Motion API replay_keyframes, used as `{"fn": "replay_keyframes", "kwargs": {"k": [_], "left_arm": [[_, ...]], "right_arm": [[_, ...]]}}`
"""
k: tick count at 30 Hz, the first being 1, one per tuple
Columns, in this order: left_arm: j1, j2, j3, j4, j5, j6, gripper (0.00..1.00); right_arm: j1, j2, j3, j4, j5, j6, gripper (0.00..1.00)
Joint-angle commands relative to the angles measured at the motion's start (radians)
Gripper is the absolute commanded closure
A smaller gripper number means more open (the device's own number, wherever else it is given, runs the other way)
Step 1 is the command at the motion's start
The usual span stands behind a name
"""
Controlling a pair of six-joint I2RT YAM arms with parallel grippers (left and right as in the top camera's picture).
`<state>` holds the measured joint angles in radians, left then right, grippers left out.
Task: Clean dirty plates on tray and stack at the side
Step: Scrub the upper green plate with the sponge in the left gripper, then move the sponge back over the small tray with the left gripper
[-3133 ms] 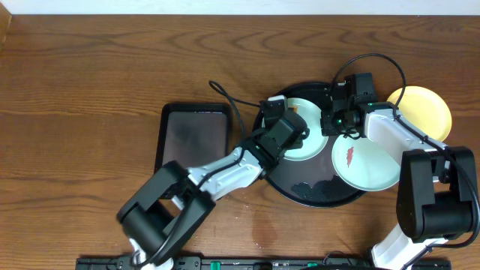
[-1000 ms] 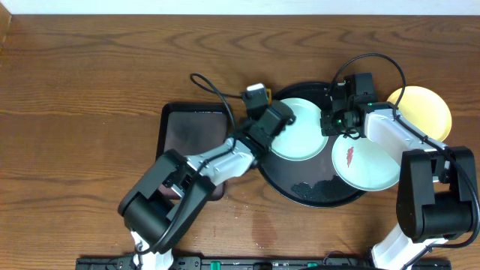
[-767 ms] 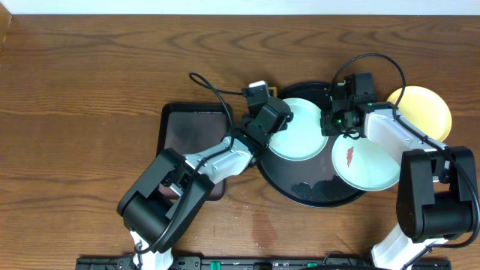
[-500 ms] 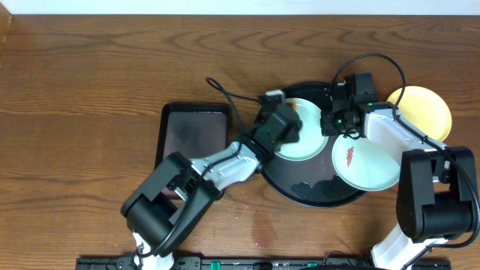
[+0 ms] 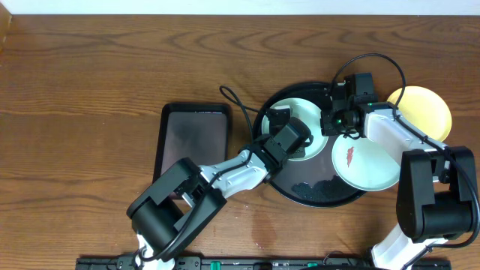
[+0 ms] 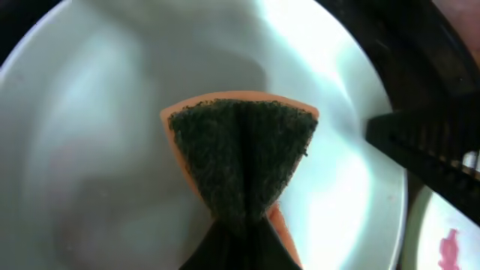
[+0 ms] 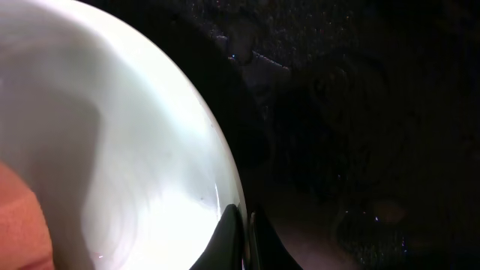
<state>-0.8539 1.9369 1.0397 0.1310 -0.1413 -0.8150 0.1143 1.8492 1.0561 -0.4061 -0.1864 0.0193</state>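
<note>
Orange-backed sponge (image 6: 240, 161) on mint plate (image 6: 90, 150), hidden overhead

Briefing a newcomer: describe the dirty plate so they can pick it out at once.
Start at the large round glossy black tray right of centre on the dark wooden table. Of the two pale mint-white round plates on it, take the right-hand plate, nearer the robot's base. It bears the clearer reddish-brown smear.

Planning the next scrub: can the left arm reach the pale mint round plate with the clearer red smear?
Probably yes: that smeared plate lies uncovered near the left gripper and sponge; the right arm only overhangs its upper edge.
</note>
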Motion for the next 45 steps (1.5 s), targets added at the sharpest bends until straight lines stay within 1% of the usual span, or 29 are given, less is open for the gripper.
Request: {"fn": "replay_keyframes", "kwargs": {"k": [1, 3, 8, 10, 13, 18, 21, 23, 26, 31, 35, 37, 39, 41, 45], "left_arm": [[0.005, 0.043, 0.002, -0.031, -0.129, -0.018, 0.91], [0.009, 0.063, 0.002, -0.043, -0.166, -0.018, 0.91], [0.035, 0.082, 0.002, -0.032, -0.177, -0.018, 0.92], [0.047, 0.074, 0.002, -0.001, -0.232, -0.012, 0.93], [0.063, 0.044, 0.002, 0.038, -0.297, 0.078, 0.92], [0.077, -0.068, 0.010, 0.043, -0.332, 0.242, 0.92], [0.077, -0.160, 0.010, 0.034, -0.342, 0.304, 0.93], [0.077, -0.222, 0.010, 0.008, -0.341, 0.306, 0.92], [0.075, -0.341, 0.010, -0.094, -0.338, 0.306, 0.92], [0.073, -0.550, 0.010, -0.384, -0.340, 0.306, 0.92], [0.092, -0.653, 0.010, -0.602, -0.340, 0.306, 0.92], [0.107, -0.676, 0.010, -0.697, -0.339, 0.304, 0.93], [0.124, -0.683, 0.010, -0.774, -0.339, 0.274, 0.93], [0.144, -0.682, 0.010, -0.844, -0.339, 0.227, 0.92], [0.172, -0.674, 0.010, -0.910, -0.338, 0.153, 0.92]], "right_arm": [[0.011, 0.002, -0.011, -0.002, 0.006, 0.010, 0.99], [0.011, 0.002, -0.011, -0.004, 0.006, 0.010, 0.99], [0.011, 0.002, -0.011, -0.005, 0.006, 0.010, 0.99], [0.011, 0.002, -0.011, -0.006, 0.006, 0.010, 0.99], [0.011, 0.002, -0.011, -0.007, 0.006, 0.010, 0.99], [0.011, 0.002, -0.011, -0.009, 0.005, 0.010, 0.99], [0.011, 0.002, -0.011, -0.009, 0.005, 0.011, 0.99], [0.011, 0.002, -0.011, -0.005, 0.005, 0.011, 0.99], [0.011, 0.002, -0.011, 0.007, 0.006, 0.010, 0.99], [0.011, -0.037, -0.009, 0.017, 0.006, 0.010, 0.99], [0.011, -0.124, -0.009, 0.055, 0.006, -0.010, 0.99], [0.017, -0.185, -0.009, 0.070, 0.011, -0.064, 0.99], [0.031, -0.246, -0.009, 0.074, 0.072, -0.103, 0.99], [0.053, -0.304, -0.009, 0.069, 0.177, -0.132, 0.99], [0.126, -0.410, -0.009, 0.053, 0.401, -0.210, 0.99]]}}
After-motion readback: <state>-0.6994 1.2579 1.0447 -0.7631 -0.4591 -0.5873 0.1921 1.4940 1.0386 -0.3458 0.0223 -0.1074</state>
